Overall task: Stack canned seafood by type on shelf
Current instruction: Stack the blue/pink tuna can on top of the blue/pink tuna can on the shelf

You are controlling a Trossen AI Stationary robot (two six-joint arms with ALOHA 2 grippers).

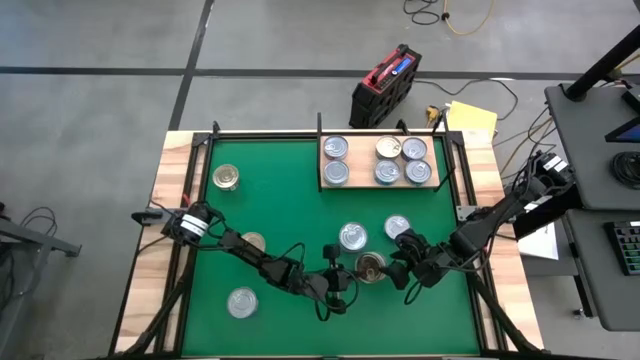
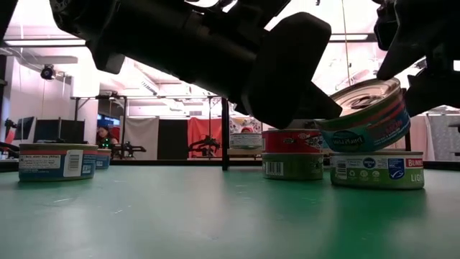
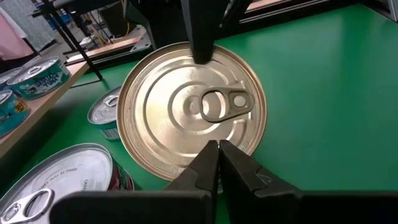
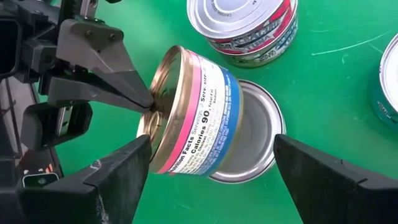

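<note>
A gold-lidded can [image 4: 199, 112] with a pink, white and blue label stands tilted, its lower edge on the silver lid of another can [image 4: 258, 140] on the green mat [image 1: 290, 200]. My left gripper [image 3: 217, 146] is shut, its tips against the gold lid. My right gripper [image 4: 211, 140] is open, one finger [image 4: 118, 177] at the lid side and one [image 4: 323, 174] at the bottom side; whether either touches the can, I cannot tell. The pale wooden shelf [image 1: 360, 162] at the far edge carries several cans [image 1: 388, 148]. My left gripper presses its shut fingertips [image 3: 211, 158] against the gold lid's face [image 3: 214, 134], between the pull tab and the rim. It comes slanting slightly downward from the table's left. The can leans toward it, its lower edge on the can beneath.
Two cans [image 1: 352, 237] [image 1: 397, 227] stand just beyond the grippers; the low view shows a red can stacked on a green one [image 2: 291, 155]. Three more cans lie left [image 1: 242, 302] [image 1: 253, 242] [image 1: 227, 177]. A red and black case [image 1: 385, 85] sits past the far edge.
</note>
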